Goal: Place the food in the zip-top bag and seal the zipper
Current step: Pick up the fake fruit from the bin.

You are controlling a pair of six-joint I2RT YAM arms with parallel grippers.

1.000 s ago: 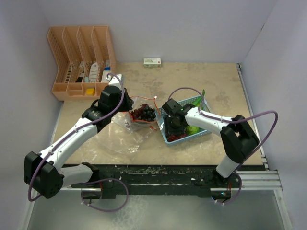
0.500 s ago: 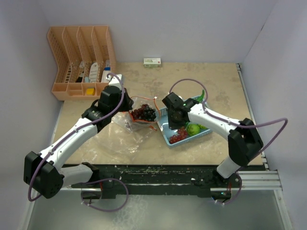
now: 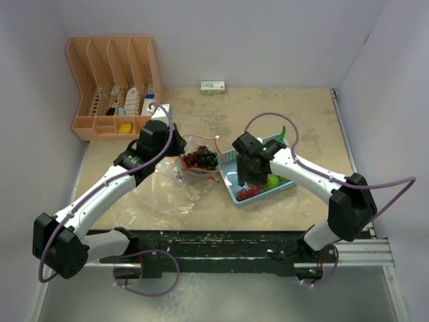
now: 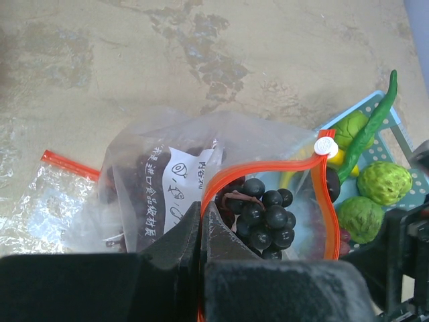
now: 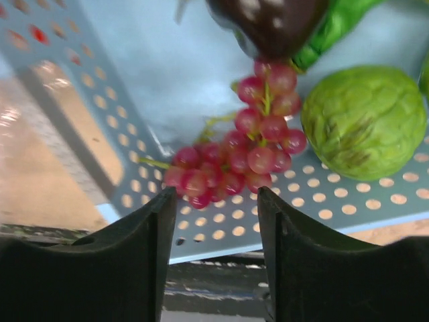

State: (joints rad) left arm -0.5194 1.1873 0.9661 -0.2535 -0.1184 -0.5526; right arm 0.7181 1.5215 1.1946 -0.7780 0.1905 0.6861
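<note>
The clear zip-top bag (image 3: pixel 191 164) lies left of the light-blue basket (image 3: pixel 228 190), its mouth facing the basket. A dark grape bunch (image 4: pixel 268 215) sits inside the bag. My left gripper (image 4: pixel 201 209) is shut on the orange-red zipper (image 4: pixel 328 201) at the mouth's left edge and holds the mouth open. My right gripper (image 5: pixel 216 201) is open and empty, hovering just above a red grape bunch (image 5: pixel 234 161) on the basket floor (image 5: pixel 167 74). A round green fruit (image 5: pixel 362 121), a long green pepper (image 4: pixel 372 127) and a yellow banana (image 4: pixel 338 157) also lie in the basket.
An orange desk organiser (image 3: pixel 114 84) stands at the back left. A small white box (image 3: pixel 212 86) lies by the back wall. A second clear bag (image 3: pixel 167 198) lies flat beside and under the first, its red strip (image 4: pixel 70 164) showing. Walls close in on both sides.
My right gripper has shifted slightly right and up over the basket, and its elbow has swung right. The left arm and the bag have not moved.
</note>
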